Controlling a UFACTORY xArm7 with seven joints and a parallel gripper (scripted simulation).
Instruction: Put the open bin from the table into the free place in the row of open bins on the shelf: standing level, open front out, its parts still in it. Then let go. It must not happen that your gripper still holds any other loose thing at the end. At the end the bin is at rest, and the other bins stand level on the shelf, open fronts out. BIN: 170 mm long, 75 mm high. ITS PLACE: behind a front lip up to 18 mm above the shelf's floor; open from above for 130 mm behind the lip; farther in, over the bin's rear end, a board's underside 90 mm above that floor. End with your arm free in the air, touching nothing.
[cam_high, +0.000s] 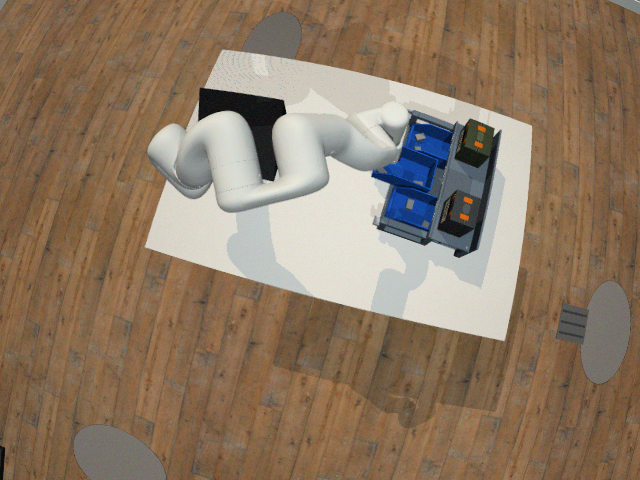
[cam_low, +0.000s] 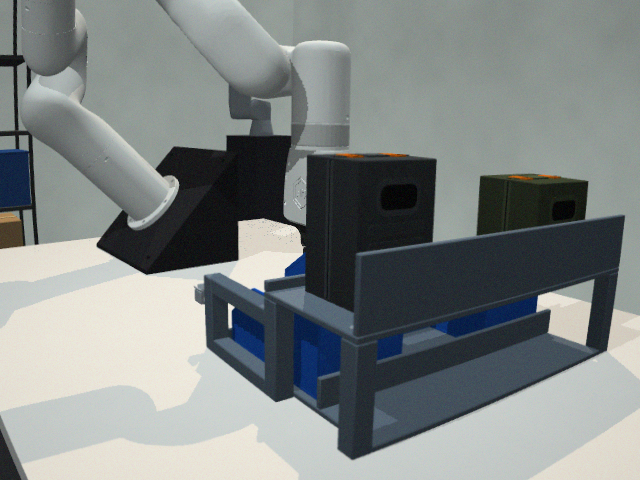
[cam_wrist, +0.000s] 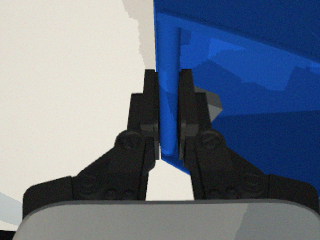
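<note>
My gripper (cam_wrist: 167, 89) is shut on a wall of a blue open bin (cam_high: 413, 167) (cam_low: 295, 265) (cam_wrist: 270, 95); one finger is inside, one outside. In the top view the arm hides the fingers. The bin is over the middle place of the shelf (cam_high: 405, 231) (cam_low: 485, 361), between two other blue bins, its front end sticking out past the shelf front and turned slightly from their line. A grey part (cam_high: 417, 181) (cam_wrist: 215, 105) shows inside. Its exact tilt and height cannot be told. The near bin (cam_high: 400, 209) (cam_low: 315, 356) and far bin (cam_high: 436, 142) (cam_low: 496, 316) stand in the row, with grey parts visible.
A raised board (cam_high: 460, 178) (cam_low: 320, 308) spans the rear of the shelf. A black case (cam_high: 457, 214) (cam_low: 372, 217) and a green case (cam_high: 475, 144) (cam_low: 532, 206) stand on it. The white table (cam_high: 330, 248) (cam_low: 103, 335) carries the shelf and the black arm base (cam_low: 180, 222).
</note>
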